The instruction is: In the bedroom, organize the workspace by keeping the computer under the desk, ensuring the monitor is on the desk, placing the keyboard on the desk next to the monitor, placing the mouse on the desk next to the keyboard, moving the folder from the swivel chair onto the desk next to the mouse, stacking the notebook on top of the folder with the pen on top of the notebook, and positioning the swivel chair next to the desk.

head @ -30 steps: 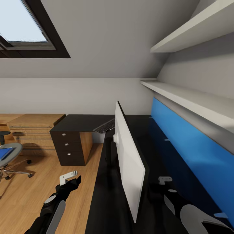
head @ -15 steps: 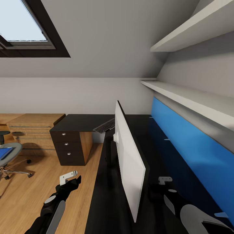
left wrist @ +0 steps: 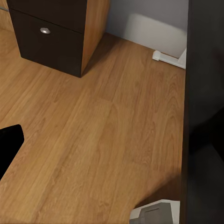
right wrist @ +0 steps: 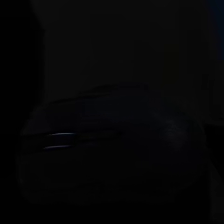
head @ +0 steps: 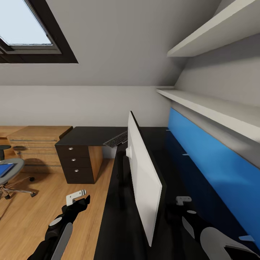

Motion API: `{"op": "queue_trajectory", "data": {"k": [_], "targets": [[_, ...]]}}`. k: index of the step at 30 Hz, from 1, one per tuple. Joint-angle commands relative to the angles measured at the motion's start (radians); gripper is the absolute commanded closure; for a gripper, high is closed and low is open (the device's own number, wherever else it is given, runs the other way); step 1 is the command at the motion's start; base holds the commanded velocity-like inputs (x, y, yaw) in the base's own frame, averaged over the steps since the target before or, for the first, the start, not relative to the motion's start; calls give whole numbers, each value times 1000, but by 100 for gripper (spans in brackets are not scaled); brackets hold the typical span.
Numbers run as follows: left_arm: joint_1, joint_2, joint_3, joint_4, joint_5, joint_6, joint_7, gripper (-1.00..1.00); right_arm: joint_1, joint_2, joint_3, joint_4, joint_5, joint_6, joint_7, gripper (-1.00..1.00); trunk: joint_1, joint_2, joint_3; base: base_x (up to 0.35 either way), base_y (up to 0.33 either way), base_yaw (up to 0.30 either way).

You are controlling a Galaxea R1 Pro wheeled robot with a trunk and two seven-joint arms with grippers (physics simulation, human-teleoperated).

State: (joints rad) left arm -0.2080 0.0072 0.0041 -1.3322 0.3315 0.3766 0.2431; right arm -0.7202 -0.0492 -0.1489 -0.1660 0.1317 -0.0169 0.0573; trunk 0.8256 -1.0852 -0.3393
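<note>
The monitor [head: 143,177] stands edge-on on the black desk [head: 90,136], pale back toward me. The keyboard [head: 116,139] lies on the desk beyond it. At far left the swivel chair [head: 12,180] carries the blue folder [head: 5,169]. My left gripper [head: 76,198] hangs open over the wooden floor beside the desk edge, with nothing between its fingers [left wrist: 9,147]. My right gripper [head: 182,203] is low over the desk behind the monitor. The mouse [right wrist: 112,144] looms dark and very close in the right wrist view; whether it is held I cannot tell. The computer, notebook and pen are out of view.
A black drawer unit [head: 76,162] stands under the desk's far wing, with a light wooden cabinet [head: 36,144] to its left. A blue wall panel [head: 213,162] and white shelves [head: 209,108] run along the right. A white desk leg [left wrist: 170,58] meets the floor.
</note>
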Motion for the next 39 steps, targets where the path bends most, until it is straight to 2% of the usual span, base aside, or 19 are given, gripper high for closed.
{"op": "queue_trajectory", "data": {"k": [1, 22, 24, 27, 31, 34, 39], "targets": [[-1, 0, -1, -1, 11, 4, 7, -100, -1, 0, -9, 0, 9, -2, 5, 100, 0, -1, -1, 0, 0, 0], [-1, 2, -1, 1, 9, 2, 7, -100, -1, -3, -12, -7, 6, -3, 7, 100, 0, -1, -1, 0, 0, 0], [-1, 5, 4, 16, 8, -2, 10, -100, -1, -15, -19, -15, 5, 2, 3, 100, -8, 13, 5, 0, 0, 0], [-1, 5, 12, 17, 8, -1, 10, -100, -1, -18, -36, -64, 6, 33, 3, 100, -19, 34, 14, 0, 0, 0], [-1, 4, 15, 17, 8, 0, 10, -100, 3, -19, -61, -190, 6, 126, 3, 100, -34, 62, 27, 0, 0, 0], [-1, 4, 16, 18, 8, 1, 10, -100, 24, -20, -68, -291, 6, 162, 3, 100, -46, 83, 36, 0, 0, 0], [-1, 4, 16, 18, 7, 1, 10, -100, 60, -20, -80, -401, 6, 228, 2, 100, -65, 118, 52, -106, 0, 0]]}}
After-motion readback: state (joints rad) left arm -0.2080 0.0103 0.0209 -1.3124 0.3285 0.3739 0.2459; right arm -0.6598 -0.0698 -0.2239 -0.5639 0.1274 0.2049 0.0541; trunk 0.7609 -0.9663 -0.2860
